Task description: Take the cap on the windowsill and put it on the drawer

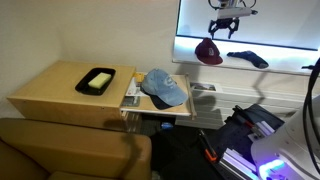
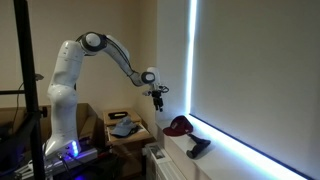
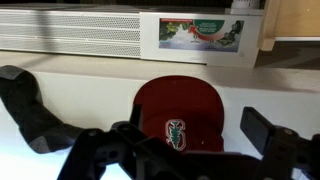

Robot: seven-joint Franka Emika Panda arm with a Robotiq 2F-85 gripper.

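Note:
The maroon cap [image 1: 209, 51] rests on the white windowsill [image 1: 290, 62], also seen in an exterior view [image 2: 179, 126] and in the wrist view [image 3: 178, 112], where a green logo shows on its front. My gripper [image 1: 226, 27] hangs open above the cap, well clear of it; it also shows in an exterior view [image 2: 157, 102]. In the wrist view its fingers [image 3: 190, 140] spread on either side of the cap. The small light-wood drawer [image 1: 135, 106] stands below, with a light blue cap [image 1: 164, 87] on top.
A dark navy sock [image 1: 249, 58] lies on the sill next to the maroon cap, also in an exterior view [image 2: 198, 148]. A wider wood cabinet [image 1: 50, 90] carries a black tray [image 1: 98, 81]. A brown sofa [image 1: 70, 150] is in front.

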